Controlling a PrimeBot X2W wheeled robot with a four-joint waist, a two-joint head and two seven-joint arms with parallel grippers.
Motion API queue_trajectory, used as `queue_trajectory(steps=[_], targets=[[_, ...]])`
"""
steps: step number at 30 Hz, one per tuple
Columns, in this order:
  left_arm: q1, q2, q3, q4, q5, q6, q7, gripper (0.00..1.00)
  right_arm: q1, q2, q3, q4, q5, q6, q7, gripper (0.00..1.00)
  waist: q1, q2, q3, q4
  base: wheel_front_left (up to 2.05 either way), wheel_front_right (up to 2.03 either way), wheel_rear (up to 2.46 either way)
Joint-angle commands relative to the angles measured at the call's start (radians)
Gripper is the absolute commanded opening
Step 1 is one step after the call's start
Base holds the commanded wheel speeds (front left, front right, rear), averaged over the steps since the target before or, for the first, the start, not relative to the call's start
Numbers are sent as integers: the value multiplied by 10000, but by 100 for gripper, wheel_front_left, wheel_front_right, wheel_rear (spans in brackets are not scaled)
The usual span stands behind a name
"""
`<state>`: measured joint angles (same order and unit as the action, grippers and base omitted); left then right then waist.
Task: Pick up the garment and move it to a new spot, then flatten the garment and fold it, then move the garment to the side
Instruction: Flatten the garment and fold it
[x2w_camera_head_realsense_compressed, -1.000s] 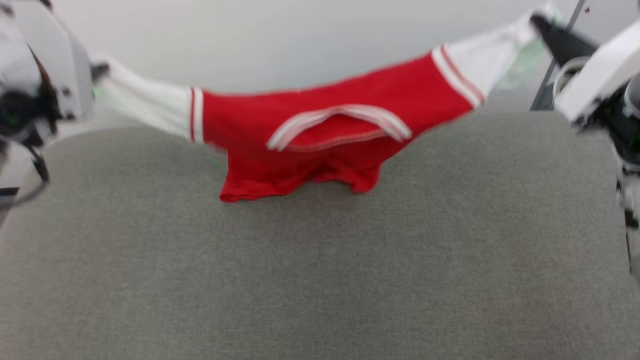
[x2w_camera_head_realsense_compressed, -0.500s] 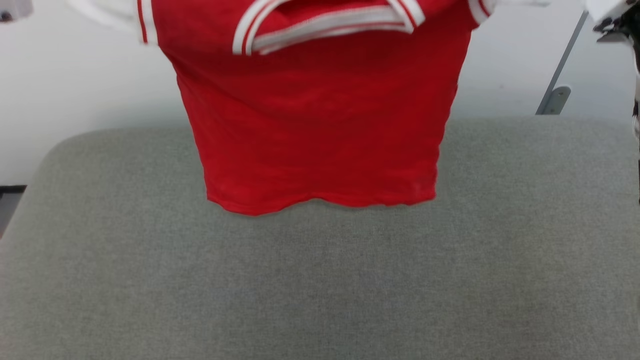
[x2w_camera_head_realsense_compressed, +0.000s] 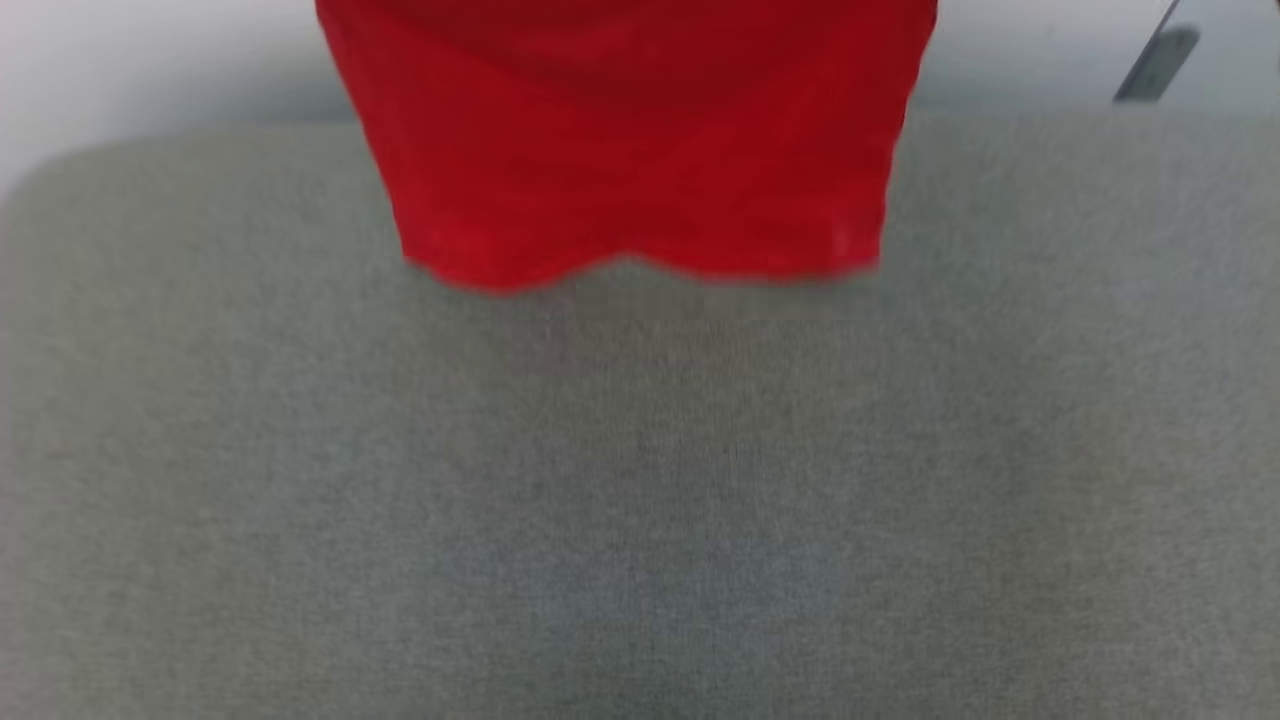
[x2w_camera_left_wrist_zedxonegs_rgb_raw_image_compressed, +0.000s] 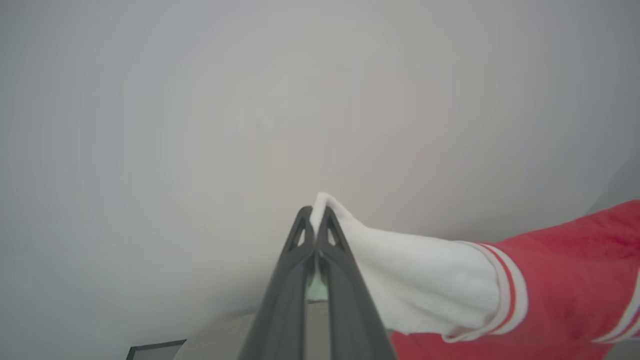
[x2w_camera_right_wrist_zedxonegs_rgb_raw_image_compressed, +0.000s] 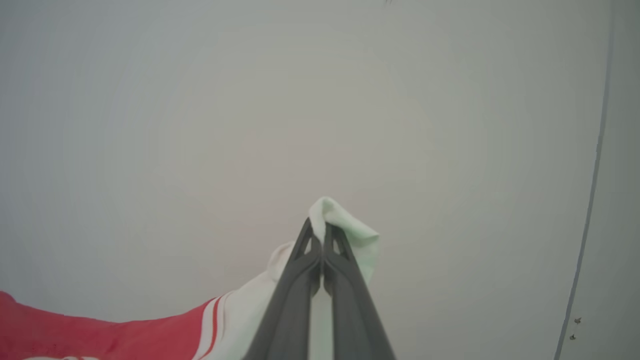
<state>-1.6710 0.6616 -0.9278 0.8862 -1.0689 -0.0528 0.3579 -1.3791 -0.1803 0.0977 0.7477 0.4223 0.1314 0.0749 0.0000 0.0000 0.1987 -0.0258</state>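
The garment (x2w_camera_head_realsense_compressed: 640, 140) hangs in the air over the far part of the grey surface; I see its plain red lower body and hem in the head view, its top cut off by the frame. In the left wrist view my left gripper (x2w_camera_left_wrist_zedxonegs_rgb_raw_image_compressed: 315, 212) is shut on a white end of the garment (x2w_camera_left_wrist_zedxonegs_rgb_raw_image_compressed: 425, 280), with striped trim and red cloth trailing right. In the right wrist view my right gripper (x2w_camera_right_wrist_zedxonegs_rgb_raw_image_compressed: 317, 227) is shut on the other white end of the garment (x2w_camera_right_wrist_zedxonegs_rgb_raw_image_compressed: 345, 225), red cloth trailing to the lower left. No lettering shows.
The grey padded surface (x2w_camera_head_realsense_compressed: 640, 500) spreads below the garment, with a pale wall behind it. A grey metal bracket (x2w_camera_head_realsense_compressed: 1155, 60) stands at the far right against the wall.
The garment has been lifted from a sagging stretch near the surface to hanging full length. Both grippers and the neckline have left the head view, which has also shifted.
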Motion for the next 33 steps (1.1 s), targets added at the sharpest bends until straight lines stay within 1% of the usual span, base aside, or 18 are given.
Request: queue_trajectory(steps=[1,3,5,7,10,14,18,21,22,24,27,30,33], targets=[[-303,-135,65,113,149,-79,-387,0,-345,15,-76,161,-213,-15,-534,0,0,0,1317,-50,0,0,0],[-678,-326,152,353,317,-96,-1059,0,-725,-42,-49,511,-779,-15,-1342,0,0,0,1762,-21,0,0,0],[-1033,-531,213,519,525,-201,-1872,0,-1115,-126,-100,892,-1385,-17,-2124,0,0,0,2170,34,0,0,0],[-1294,-684,310,709,641,-273,-2689,0,-1369,-85,-208,1228,-1929,-15,-2778,0,0,0,2513,97,0,0,0],[-1223,-923,323,1092,696,-443,-3475,0,-1555,-50,-305,1780,-2602,-15,-3157,0,0,0,2817,225,0,0,0],[-751,-1170,117,1579,660,-634,-3725,0,-1321,54,-58,2468,-2903,-17,-3305,0,0,0,2823,390,0,0,0],[-12,-1363,-147,1885,518,-737,-3496,0,-892,139,467,2928,-2530,-17,-3327,0,0,0,2436,520,0,0,0],[750,-1431,-398,1929,357,-778,-3058,0,-331,137,926,3121,-1778,-17,-3018,0,0,0,1979,596,0,0,0],[750,-1431,-398,1929,357,-778,-3058,0,-331,137,926,3121,-1778,-17,-3018,0,0,0,1979,596,0,0,0],[1296,-1435,-506,1871,160,-774,-2705,0,164,5,1360,3043,-1258,-17,-2671,0,0,0,1624,643,0,0,0],[2188,-1259,-758,1474,-49,-777,-2312,0,1094,-262,2049,2553,-251,-17,-1945,0,0,0,1070,658,0,0,0],[3159,-932,-1011,928,-219,-778,-2081,0,2232,-758,2741,1667,826,-17,-1070,0,0,0,546,626,0,0,0],[4066,-508,-1146,280,-352,-760,-1925,0,3373,-1479,3367,504,1841,-17,-82,0,0,0,111,580,0,0,0]])
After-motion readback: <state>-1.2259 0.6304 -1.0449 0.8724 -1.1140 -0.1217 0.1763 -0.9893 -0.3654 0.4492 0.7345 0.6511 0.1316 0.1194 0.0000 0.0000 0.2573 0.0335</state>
